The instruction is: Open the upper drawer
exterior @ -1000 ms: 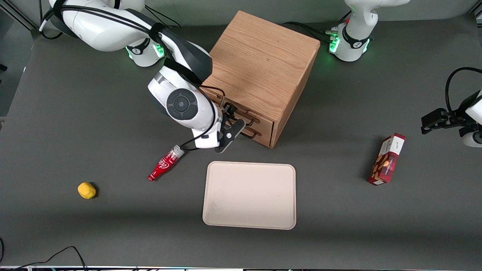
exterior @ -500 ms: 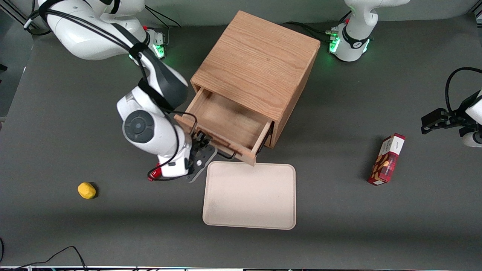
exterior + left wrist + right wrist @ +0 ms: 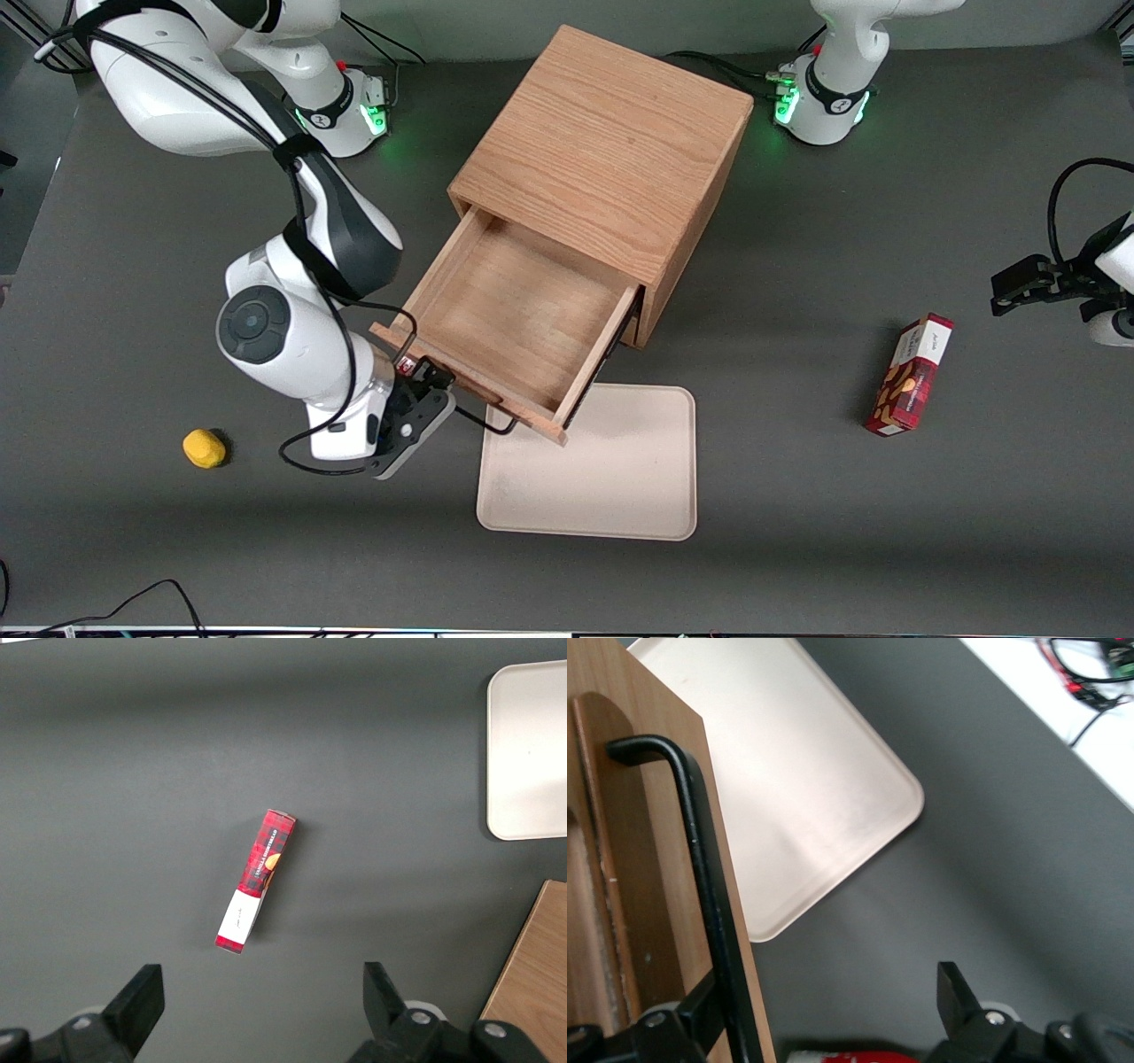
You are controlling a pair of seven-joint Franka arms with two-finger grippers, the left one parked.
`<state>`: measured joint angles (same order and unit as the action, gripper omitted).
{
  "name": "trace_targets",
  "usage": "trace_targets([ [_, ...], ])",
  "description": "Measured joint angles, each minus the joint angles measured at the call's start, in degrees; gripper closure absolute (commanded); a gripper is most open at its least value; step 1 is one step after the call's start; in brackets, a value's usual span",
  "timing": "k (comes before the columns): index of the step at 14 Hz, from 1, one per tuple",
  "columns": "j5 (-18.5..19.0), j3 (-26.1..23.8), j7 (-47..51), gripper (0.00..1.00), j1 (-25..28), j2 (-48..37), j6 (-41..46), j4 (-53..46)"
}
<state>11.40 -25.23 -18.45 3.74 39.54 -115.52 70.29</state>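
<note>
The upper drawer (image 3: 514, 310) of the wooden cabinet (image 3: 602, 151) is pulled far out, and its bare oak inside shows. Its front overhangs the corner of the tray. Its long black wire handle (image 3: 483, 421) runs along the drawer front (image 3: 647, 859) in the right wrist view (image 3: 700, 859). My gripper (image 3: 431, 390) is at the end of the handle nearer the working arm. It is open (image 3: 828, 1010), with the fingers wide apart. One finger (image 3: 700, 1005) lies against the handle bar and the other finger (image 3: 957, 992) is clear of it. The lower drawer is hidden under the open one.
A beige tray (image 3: 620, 478) lies on the table in front of the drawer, also in the right wrist view (image 3: 797, 788). A red bottle (image 3: 850, 1056) lies under my gripper. A yellow lump (image 3: 204, 447) lies toward the working arm's end. A red box (image 3: 911, 374) lies toward the parked arm's end.
The upper drawer went from shut to far out. My gripper moved with its handle toward the front camera and the working arm's end, covering the red bottle.
</note>
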Motion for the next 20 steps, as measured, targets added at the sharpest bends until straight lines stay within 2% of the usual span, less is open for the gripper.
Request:
trace_targets([
  [2,-1.43,1.43,0.0,0.0,-0.27,0.48,-0.2,-1.25],
  [5,-7.49,3.64,-0.1,0.0,-0.54,0.7,0.07,-1.66],
  [9,-8.64,3.75,-0.1,0.0,-0.42,0.69,0.13,-2.17],
  [13,-13.55,4.63,-0.08,0.0,-1.16,-0.18,-0.33,-4.81],
  [17,-14.9,5.15,0.24,0.0,-5.37,-7.85,3.56,-5.09],
  [20,-15.46,10.57,3.29,0.0,-10.16,-16.54,9.15,0.83],
])
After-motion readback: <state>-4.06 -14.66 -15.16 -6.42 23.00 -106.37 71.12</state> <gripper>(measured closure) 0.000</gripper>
